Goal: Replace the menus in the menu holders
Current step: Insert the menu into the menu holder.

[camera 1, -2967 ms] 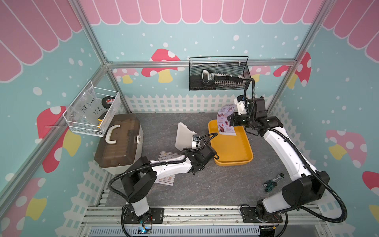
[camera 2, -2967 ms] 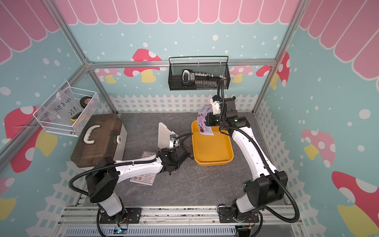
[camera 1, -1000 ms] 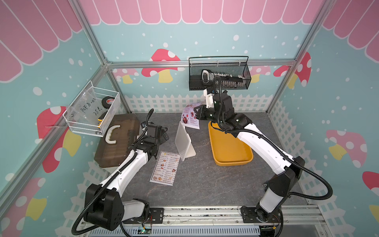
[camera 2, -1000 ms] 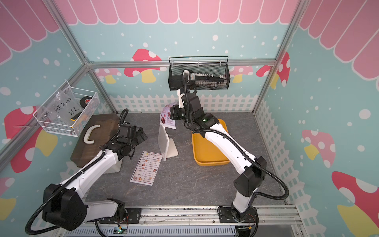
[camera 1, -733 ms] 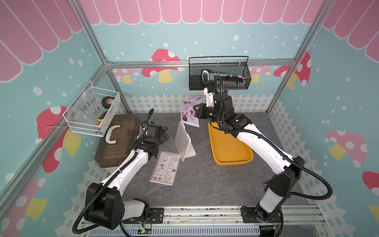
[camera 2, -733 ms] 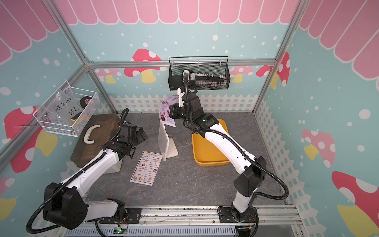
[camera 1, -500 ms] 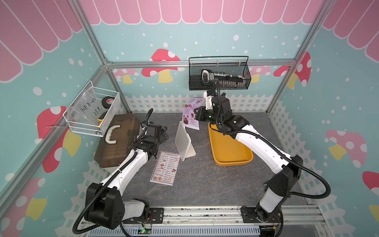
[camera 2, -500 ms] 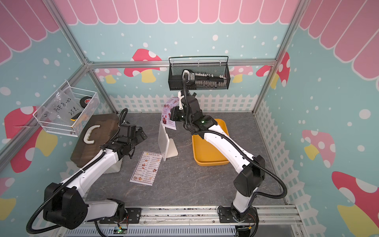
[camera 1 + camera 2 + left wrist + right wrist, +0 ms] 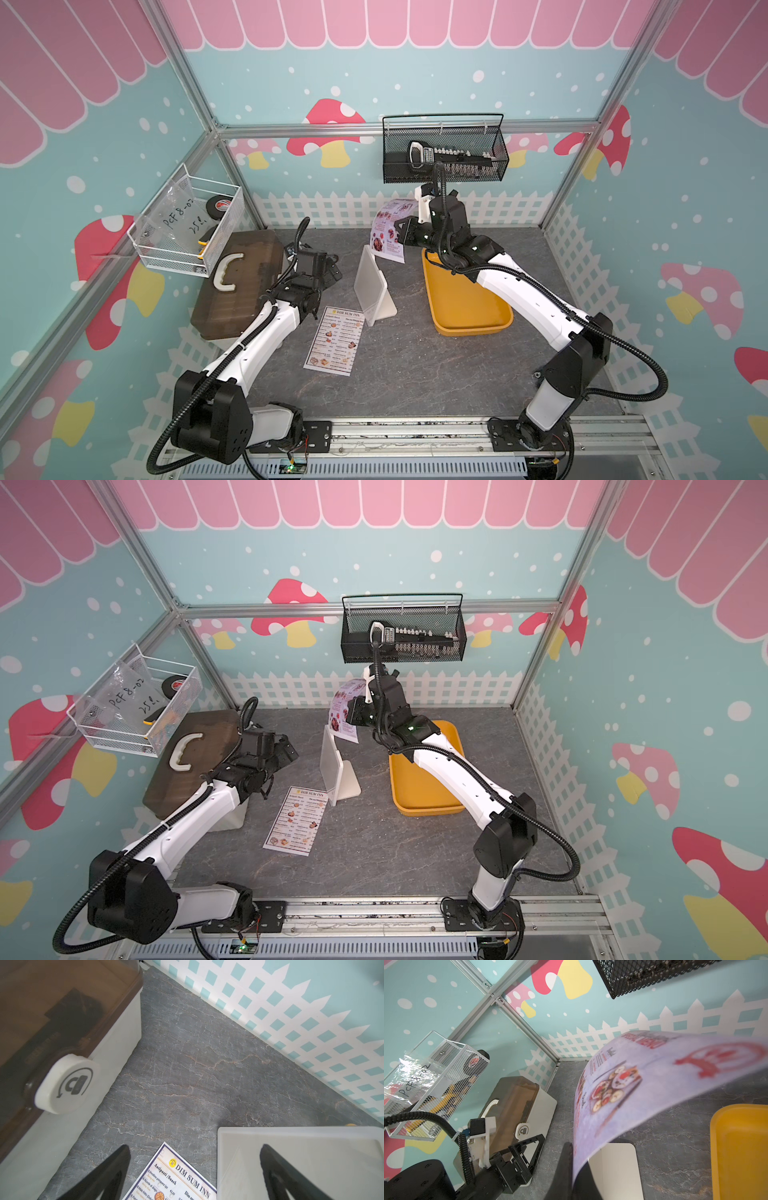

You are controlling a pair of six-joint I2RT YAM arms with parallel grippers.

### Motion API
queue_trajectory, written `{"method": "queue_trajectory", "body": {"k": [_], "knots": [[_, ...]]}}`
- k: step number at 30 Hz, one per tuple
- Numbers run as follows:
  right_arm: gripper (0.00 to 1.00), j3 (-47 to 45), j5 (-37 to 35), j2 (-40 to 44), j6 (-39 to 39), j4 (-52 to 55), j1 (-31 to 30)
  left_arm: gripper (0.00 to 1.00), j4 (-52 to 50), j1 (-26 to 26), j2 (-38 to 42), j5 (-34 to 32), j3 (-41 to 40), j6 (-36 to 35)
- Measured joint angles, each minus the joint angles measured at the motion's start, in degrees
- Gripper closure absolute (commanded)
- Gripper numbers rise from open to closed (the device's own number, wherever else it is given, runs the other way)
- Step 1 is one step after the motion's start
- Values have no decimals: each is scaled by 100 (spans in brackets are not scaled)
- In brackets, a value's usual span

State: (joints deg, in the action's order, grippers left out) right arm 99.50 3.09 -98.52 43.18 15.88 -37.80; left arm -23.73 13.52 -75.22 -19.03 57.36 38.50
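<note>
The white menu holder [image 9: 370, 286] [image 9: 332, 762] stands upright mid-table with nothing in it. Flat on the table at its near side lies the "DIM SUM INN" menu [image 9: 334, 340] [image 9: 297, 820] [image 9: 176, 1178]. My right gripper [image 9: 401, 237] [image 9: 351, 715] [image 9: 572, 1157] is shut on the edge of the red-titled special menu [image 9: 388, 237] [image 9: 654, 1084], which hangs curled just above the holder's [image 9: 614, 1167] far top edge. My left gripper [image 9: 328, 270] [image 9: 286, 750] [image 9: 194, 1146] is open and holds nothing, hovering left of the holder [image 9: 301, 1157].
A yellow tray [image 9: 469, 307] lies right of the holder. A brown-lidded white box [image 9: 237, 286] sits at the left, close behind my left wrist. A black mesh basket [image 9: 444, 153] hangs on the back wall above my right wrist. A white wire basket [image 9: 187, 228] hangs on the left wall.
My right gripper has carried the special menu left from over the tray's far end to above the holder. My left arm has drawn back from the holder toward the box.
</note>
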Motion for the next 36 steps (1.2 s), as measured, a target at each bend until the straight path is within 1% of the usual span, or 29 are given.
{"method": "queue_trajectory", "body": {"k": [36], "knots": [[100,-278,96,2,170,-262,70,2,0,0,0,-46,2,-37]]}}
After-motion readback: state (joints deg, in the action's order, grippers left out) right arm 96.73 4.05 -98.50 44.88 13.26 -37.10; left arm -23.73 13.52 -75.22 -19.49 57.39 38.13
